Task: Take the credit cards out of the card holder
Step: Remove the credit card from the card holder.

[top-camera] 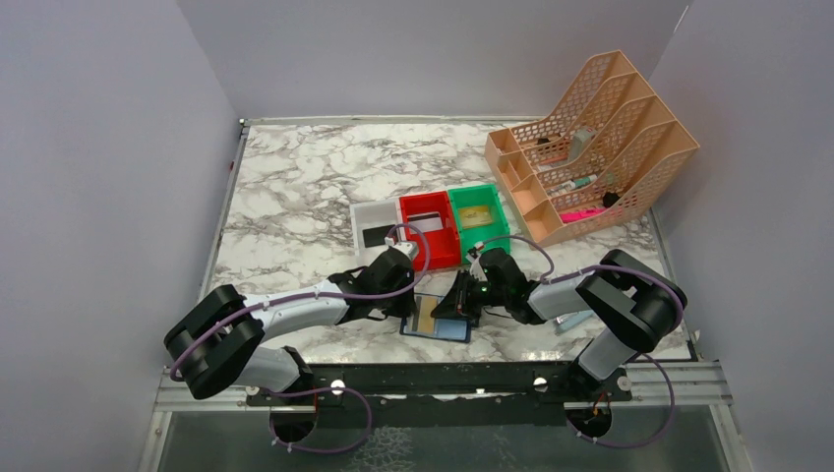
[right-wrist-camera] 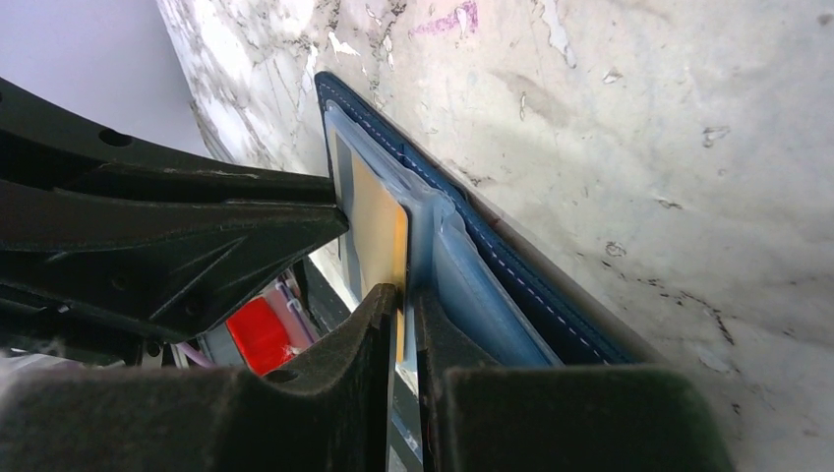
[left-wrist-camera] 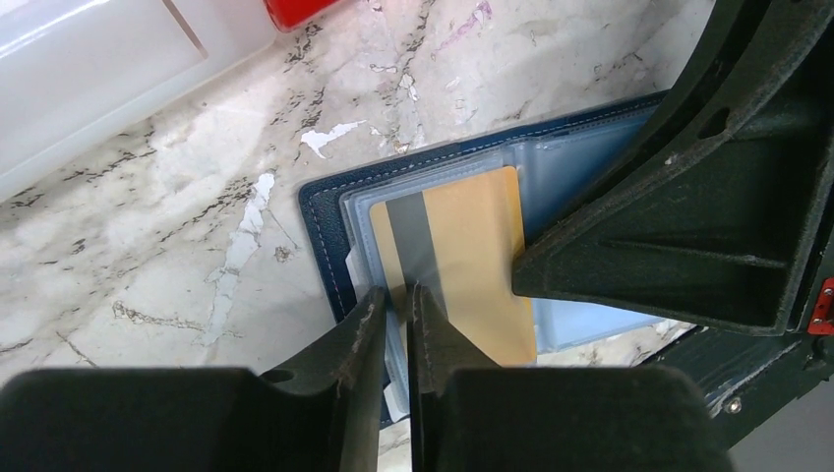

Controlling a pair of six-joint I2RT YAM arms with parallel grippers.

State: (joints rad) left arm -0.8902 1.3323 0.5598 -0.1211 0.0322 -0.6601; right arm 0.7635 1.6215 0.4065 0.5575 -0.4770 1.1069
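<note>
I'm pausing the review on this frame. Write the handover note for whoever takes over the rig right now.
Hands: left hand shut on the striped end of the gold card; right hand shut on the other end of that card.
Where: the card holder lies open near the table front edge, between both hands.
Done: black card in the white bin, second gold card in the green bin.
Left: draw this gold card free. Whether more cards sit behind it cannot be seen.
</note>
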